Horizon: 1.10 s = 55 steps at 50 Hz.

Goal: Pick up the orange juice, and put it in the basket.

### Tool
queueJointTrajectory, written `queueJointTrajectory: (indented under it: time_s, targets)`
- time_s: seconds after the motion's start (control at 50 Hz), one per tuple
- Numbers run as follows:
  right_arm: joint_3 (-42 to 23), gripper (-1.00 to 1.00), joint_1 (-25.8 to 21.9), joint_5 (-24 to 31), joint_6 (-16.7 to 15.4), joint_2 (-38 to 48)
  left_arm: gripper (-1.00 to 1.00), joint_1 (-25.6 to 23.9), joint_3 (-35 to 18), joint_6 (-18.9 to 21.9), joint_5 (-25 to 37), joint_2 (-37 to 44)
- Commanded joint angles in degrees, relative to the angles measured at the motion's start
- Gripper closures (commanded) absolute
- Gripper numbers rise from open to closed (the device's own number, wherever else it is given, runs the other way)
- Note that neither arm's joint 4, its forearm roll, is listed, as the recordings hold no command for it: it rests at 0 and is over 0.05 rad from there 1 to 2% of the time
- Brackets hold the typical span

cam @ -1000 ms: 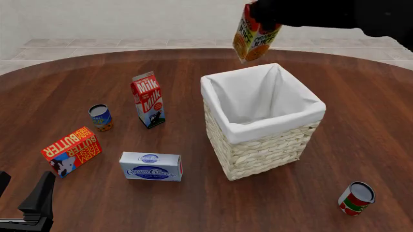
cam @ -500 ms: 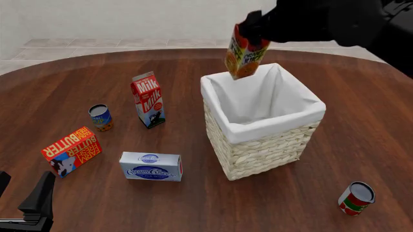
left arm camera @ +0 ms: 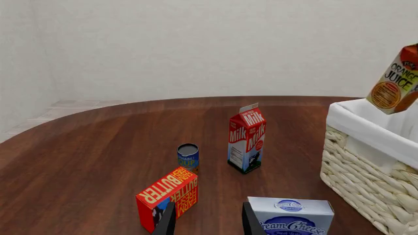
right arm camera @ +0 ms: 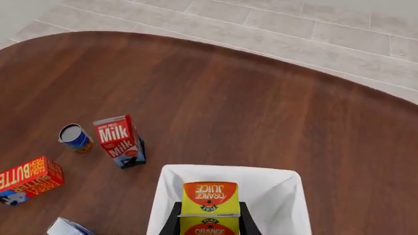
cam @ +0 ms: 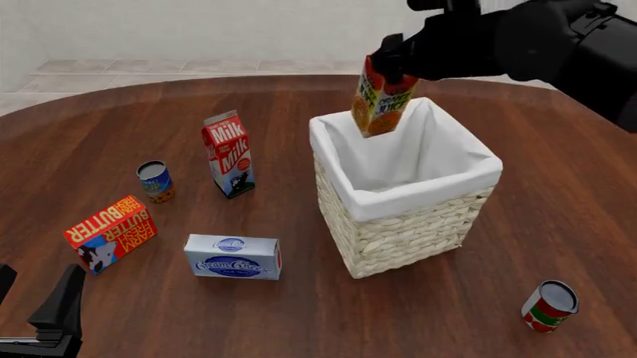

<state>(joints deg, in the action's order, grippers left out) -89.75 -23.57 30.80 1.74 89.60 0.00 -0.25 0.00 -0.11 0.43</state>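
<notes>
The right claw point(cam: 390, 58) is clamped on the top of the juice point(cam: 380, 98), which hangs from it, long axis near upright and tipped a little, its lower end dipping just past the far rim of the basket point(cam: 413, 195). The wrist view looks straight down the carton into the white lining (so the opening lies directly below). Release looks close, perhaps after lowering. The left claw point(left arm camera: 205, 220), jaws apart and empty, sits low over the surface point(cam: 119, 298), well apart from the basket.

Orange juice point(cam: 380, 97) top hidden by right gripper point(cam: 398, 63); basket point(left arm camera: 365, 161) cropped.
</notes>
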Motion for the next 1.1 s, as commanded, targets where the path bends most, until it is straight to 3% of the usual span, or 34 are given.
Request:
queueJointTrajectory:
  time_s: [0.02, 1.1]
  targets:
    - [0.65, 1.0, 0.21, -0.6, 2.52, 1.31, -1.0, 0.0, 0.0, 0.0, 0.0, 0.0]
    - [9.92, 1.0, 1.21, -4.03, 7.7, 4.16, -1.0, 0.0, 0.0, 0.0, 0.0, 0.0]
